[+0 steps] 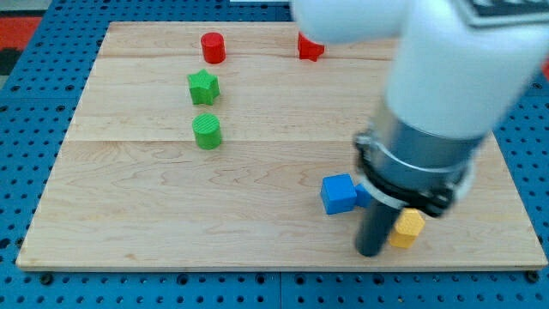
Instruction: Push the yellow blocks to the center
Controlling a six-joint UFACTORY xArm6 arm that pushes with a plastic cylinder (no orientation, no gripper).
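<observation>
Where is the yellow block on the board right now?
The yellow block sits near the view's bottom right of the board, just right of my tip, with the blue cube up-left of it.

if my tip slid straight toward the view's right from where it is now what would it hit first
Most likely the yellow block: it sits immediately at the view's right of my tip, apparently touching the rod, though slightly higher in the view, so the contact may be glancing.

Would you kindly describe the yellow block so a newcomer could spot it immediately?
Start at the wooden board and go to its corner at the view's bottom right. Beside my tip, on the view's right, sits the yellow block, the only yellow piece in view; the blue cube lies up-left.
</observation>
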